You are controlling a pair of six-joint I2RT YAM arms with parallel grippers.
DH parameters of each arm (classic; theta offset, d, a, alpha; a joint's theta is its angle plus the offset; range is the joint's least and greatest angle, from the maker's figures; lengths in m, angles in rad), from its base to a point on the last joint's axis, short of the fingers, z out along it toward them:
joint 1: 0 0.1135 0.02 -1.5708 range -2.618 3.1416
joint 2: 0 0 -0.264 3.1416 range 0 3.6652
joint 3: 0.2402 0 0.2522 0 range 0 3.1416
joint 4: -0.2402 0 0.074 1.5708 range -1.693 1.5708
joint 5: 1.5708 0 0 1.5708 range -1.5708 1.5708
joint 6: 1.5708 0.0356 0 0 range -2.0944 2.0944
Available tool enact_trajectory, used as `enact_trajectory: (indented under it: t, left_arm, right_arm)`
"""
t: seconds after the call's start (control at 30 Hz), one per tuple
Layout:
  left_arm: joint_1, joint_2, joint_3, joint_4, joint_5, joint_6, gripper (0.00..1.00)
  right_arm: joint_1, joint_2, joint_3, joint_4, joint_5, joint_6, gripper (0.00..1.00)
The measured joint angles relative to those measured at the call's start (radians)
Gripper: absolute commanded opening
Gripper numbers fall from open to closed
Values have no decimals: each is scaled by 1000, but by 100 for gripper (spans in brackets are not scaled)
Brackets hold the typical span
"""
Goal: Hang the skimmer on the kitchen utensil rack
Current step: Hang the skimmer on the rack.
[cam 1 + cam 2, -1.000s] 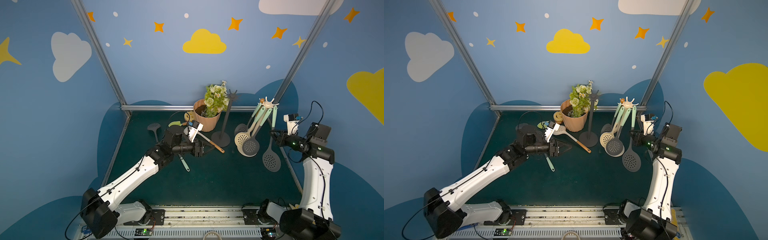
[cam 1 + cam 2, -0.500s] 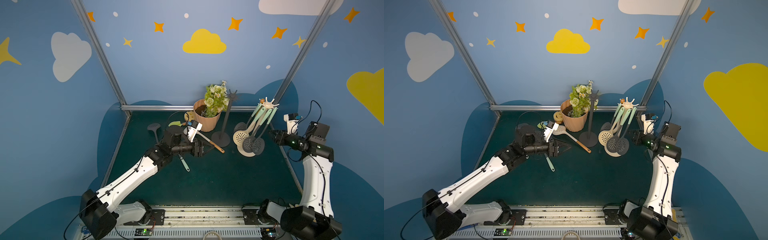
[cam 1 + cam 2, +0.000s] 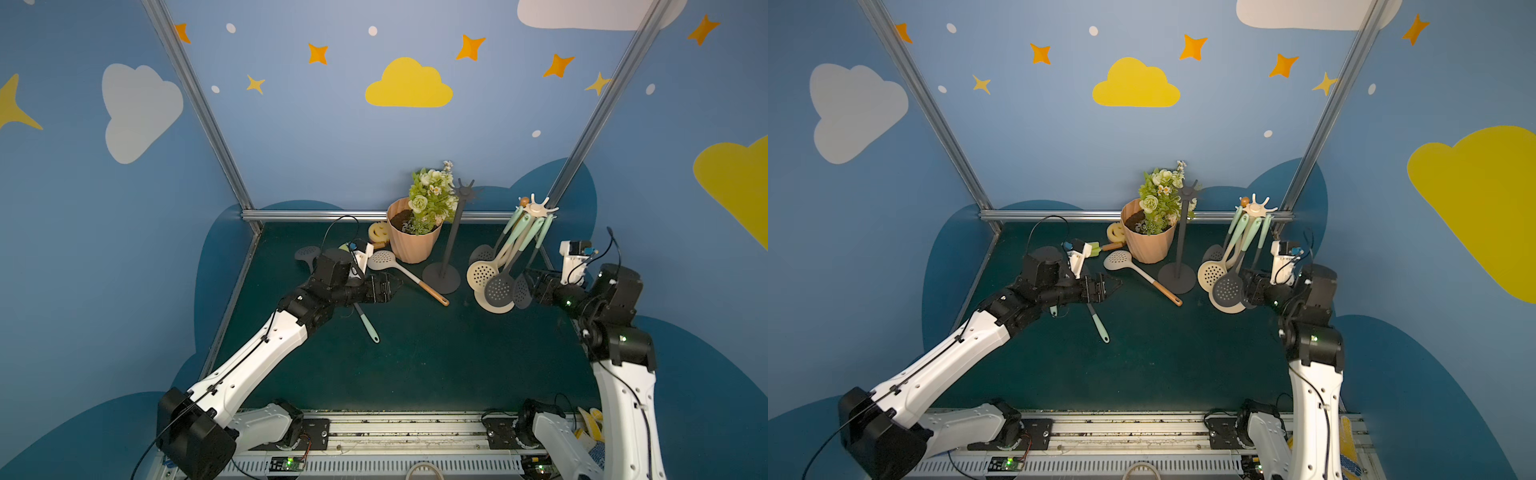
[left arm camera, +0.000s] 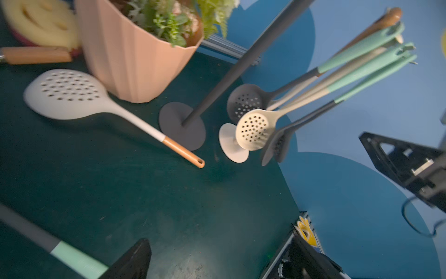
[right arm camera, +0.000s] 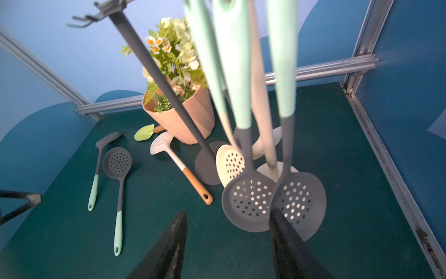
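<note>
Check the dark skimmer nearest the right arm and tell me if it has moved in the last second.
Yes. The dark skimmer has swung inward, toward the cream rack's base, and now hangs beside the other grey skimmer.

- Left arm (image 3: 266,345) covers most of two utensils (image 5: 120,193) on the table (image 3: 415,365); in a top view only a grey perforated head (image 3: 307,252) and a mint handle end (image 3: 370,328) show.
- Right claw (image 5: 228,212): fingertips partly masked by hanging skimmer heads (image 3: 500,289) in both top views.
- Right wrist view: hanging handles (image 5: 231,72) blurred, tops cut off.
- Left wrist view: smeared; both fingertips (image 4: 131,259) discernible.
</note>
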Motion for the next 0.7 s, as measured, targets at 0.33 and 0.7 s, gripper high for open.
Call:
enact_trajectory:
  t: [0.33,0.7]
  left_arm:
    - [68,0,-17,-162,-189,-52,91]
    - [121,0,-14,-235,-293,-6,92]
  right_arm:
    - [661,-8,-164,61,382,89,54]
    - [813,483,-129,142,451,22,56]
